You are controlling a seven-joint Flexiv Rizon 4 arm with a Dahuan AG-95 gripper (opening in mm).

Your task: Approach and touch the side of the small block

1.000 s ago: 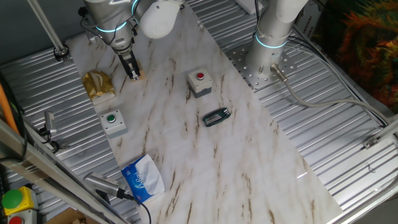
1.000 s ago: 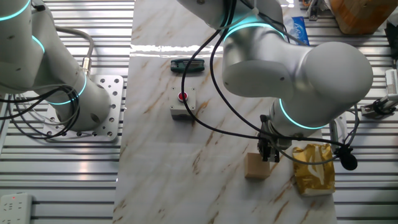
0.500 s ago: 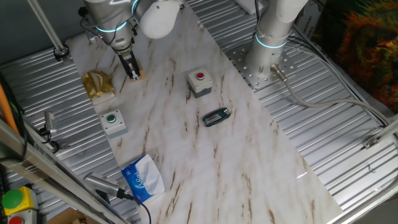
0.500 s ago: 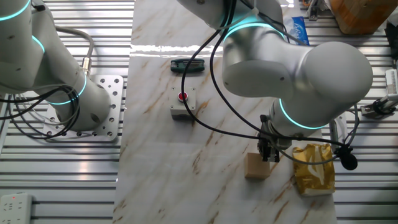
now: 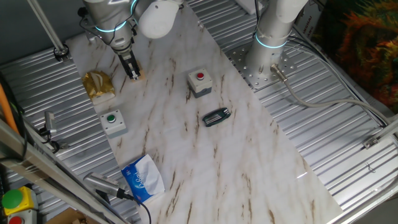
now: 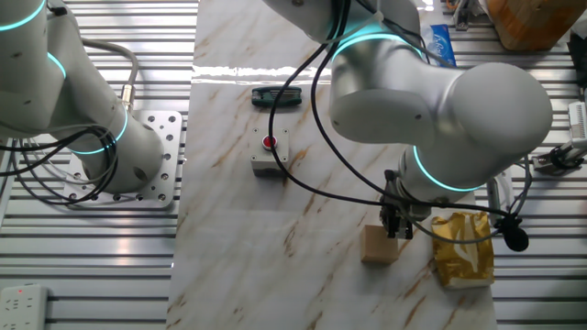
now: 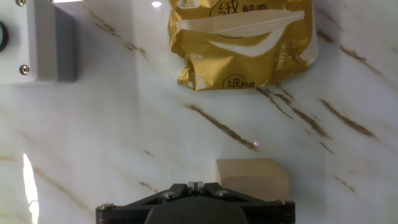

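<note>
Marble-look surface (image 5: pixel 249 162) has a crinkled gold packet (image 5: pixel 98 84) with print on it near one edge. There's a grey box with a green button (image 5: pixel 113 122), another with a red button (image 5: pixel 199 83), and a small dark gadget (image 5: pixel 216 117) just beside the red one. Blue-and-white pouch (image 5: pixel 142 178) sits near the corner.

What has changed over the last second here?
Nothing visibly changed. The gripper is down at the side of the small block as before, and the gold packet, the red-button box and the green-button box have not moved.
</note>
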